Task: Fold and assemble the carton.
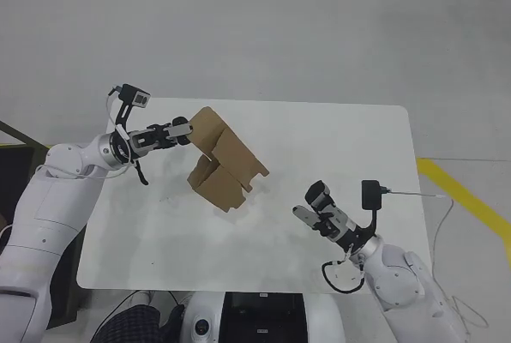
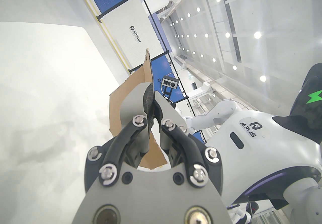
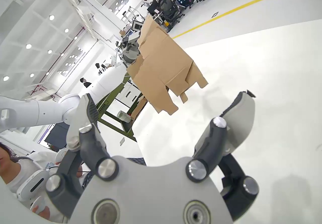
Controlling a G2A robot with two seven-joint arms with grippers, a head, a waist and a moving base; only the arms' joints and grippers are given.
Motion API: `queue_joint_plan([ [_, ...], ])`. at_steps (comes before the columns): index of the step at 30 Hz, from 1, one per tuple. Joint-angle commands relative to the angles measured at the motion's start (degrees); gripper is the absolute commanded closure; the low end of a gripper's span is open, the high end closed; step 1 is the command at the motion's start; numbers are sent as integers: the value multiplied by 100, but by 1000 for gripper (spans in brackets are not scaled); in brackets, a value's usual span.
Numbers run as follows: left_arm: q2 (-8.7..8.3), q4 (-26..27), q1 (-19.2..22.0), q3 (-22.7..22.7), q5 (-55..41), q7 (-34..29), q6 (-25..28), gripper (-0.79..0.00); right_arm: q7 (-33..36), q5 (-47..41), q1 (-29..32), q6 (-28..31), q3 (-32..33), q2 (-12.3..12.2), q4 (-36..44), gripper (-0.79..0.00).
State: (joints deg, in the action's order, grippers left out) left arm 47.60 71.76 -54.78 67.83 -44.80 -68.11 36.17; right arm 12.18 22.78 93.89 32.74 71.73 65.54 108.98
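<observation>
Now | left gripper (image 2: 151, 90) pinches corrugated brown carton (image 1: 225, 163) (half-folded) | right gripper (image 3: 166, 98) wide

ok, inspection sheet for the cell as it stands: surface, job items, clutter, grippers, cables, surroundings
Surface: white table with rounded corners.
Job's things: one brown carton, partly folded with its flaps loose, held by one edge. Cannot tell whether its far end touches the table.
Clutter: nothing seen.
Grippers: left gripper is shut on a carton edge. Right gripper is open, holds nothing and is apart from the carton.
Cables: black cable at the left wrist and a cable loop at the right wrist, neither touching the carton.
Surroundings: yellow floor line. Dark green rack beside the table on the left arm's side.
</observation>
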Motion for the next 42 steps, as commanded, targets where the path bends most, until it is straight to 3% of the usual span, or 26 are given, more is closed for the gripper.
queue_joint_plan([
  [1,0,0,0,0,0,0,0,0,-8,-173,-2,23,-65,10,-16,-785],
  [9,0,0,0,0,0,0,0,0,648,-1301,-800,423,-997,147,-1121,-785],
  [22,0,0,0,0,0,0,0,0,-31,-1239,-1613,243,-2301,561,-2129,-785],
  [36,0,0,0,0,0,0,0,0,-273,-1657,-2076,380,-2976,907,-2790,-785],
  [42,0,0,0,0,0,0,0,0,-387,-1840,-2190,806,-3013,998,-2958,-785],
])
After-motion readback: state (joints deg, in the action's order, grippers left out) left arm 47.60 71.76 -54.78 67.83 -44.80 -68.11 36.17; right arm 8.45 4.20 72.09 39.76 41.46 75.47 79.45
